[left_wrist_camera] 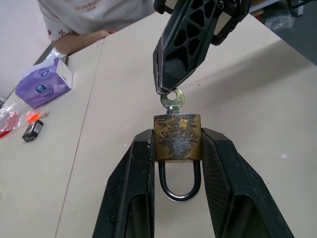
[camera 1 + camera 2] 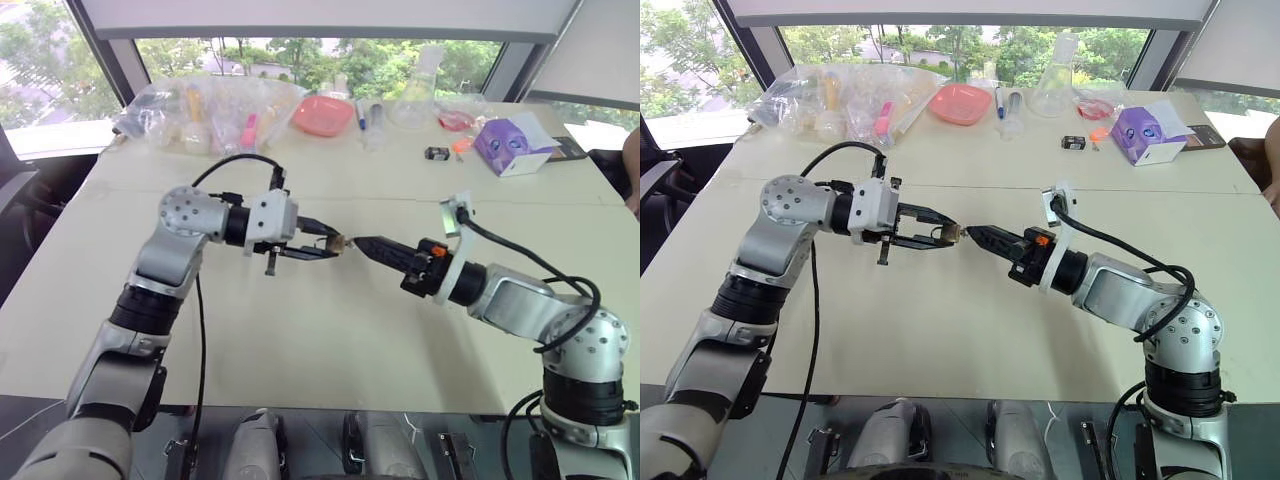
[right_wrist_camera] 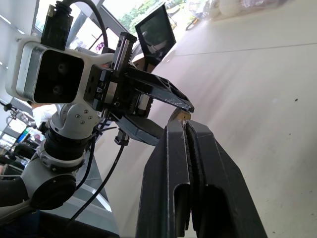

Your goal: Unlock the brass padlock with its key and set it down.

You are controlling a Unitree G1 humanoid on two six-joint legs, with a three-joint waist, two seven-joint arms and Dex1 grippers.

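Padlock time in the middle of the picture: the brass padlock point(image 1: 177, 138) is sitting squeezed between the two black fingers of the left gripper point(image 2: 330, 244), up in the air over the table point(image 2: 300, 340); the fingers are pressing on its two yellow sides, and its silver loop is hanging back between them, still closed; a small round key point(image 1: 172, 99) is sticking out of the padlock's other end; the right gripper point(image 2: 362, 244) is reaching in from the right of the frame, and its fingers are pinched together on the head of that key; the two grippers are meeting tip to tip near the center of the head view; along the top of the frame, other things are lying on the table: a pile of clear plastic bags point(image 2: 210, 112) at the upper left, a pink bowl point(image 2: 323, 115) in the upper middle, a purple tissue box point(image 2: 510, 146) at the upper right, and a small black-and-white box point(image 2: 435, 153) just left of it; a person's arm point(image 1: 84, 37) is resting at the table's far edge in the left wrist view.
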